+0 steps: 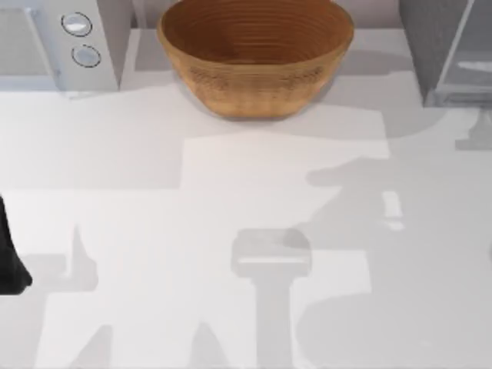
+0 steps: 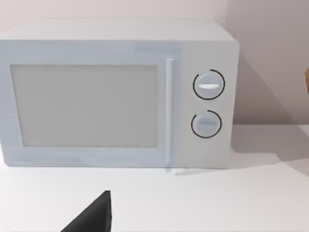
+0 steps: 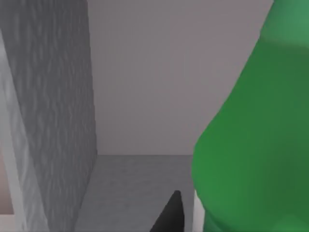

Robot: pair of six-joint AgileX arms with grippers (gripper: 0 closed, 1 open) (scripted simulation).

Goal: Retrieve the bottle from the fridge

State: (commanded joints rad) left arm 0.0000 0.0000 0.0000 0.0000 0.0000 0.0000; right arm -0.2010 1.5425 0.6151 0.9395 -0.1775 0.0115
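Note:
The bottle (image 3: pixel 251 145) is bright green and looms very close in the right wrist view, standing on the grey floor inside the fridge (image 3: pixel 53 121). A dark part of my right gripper (image 3: pixel 169 217) shows just beside the bottle's base. In the top view the fridge (image 1: pixel 430 46) is the grey cabinet at the back right, with a pale frame around its open front. My left arm (image 1: pixel 8 257) is parked at the table's left edge.
A whitish microwave (image 1: pixel 84 38) with two round knobs stands at the back left and faces the left wrist camera (image 2: pixel 120 96). A large wooden bowl (image 1: pixel 257 54) sits at the back centre. The white tabletop (image 1: pixel 231 231) spreads out in front.

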